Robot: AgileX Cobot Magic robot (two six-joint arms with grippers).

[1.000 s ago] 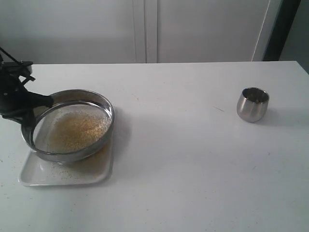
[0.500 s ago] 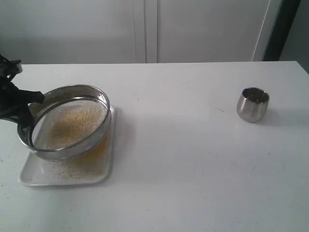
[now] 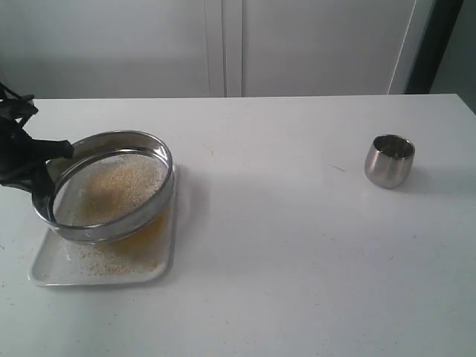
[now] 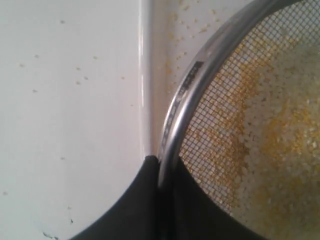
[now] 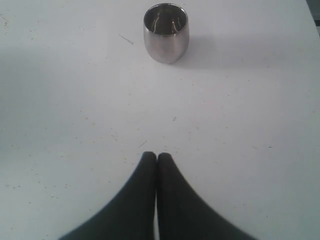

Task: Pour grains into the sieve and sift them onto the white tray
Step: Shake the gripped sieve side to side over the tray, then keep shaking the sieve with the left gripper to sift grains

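Item 1, sieve: a round steel ring with a wire-mesh floor, at the left of the table. It is held at a tilt over the white tray and covers most of it. Its near edge may be resting on the tray, but your exterior view does not make that contact clear.

Item 2, grains: pale coarse ones are spread over the mesh, with a golden patch among them. Fine golden ones lie scattered on the tray, under the ring and in front of it.

Item 3, your left gripper: black fingers clamped on the sieve's rim, one inside the ring and one outside.

Item 4, your right gripper: fingers pressed together, holding nothing, over bare tabletop.

Item 5, steel cup: upright at the right of the table, well apart from the tray. Your right gripper faces it from a distance.
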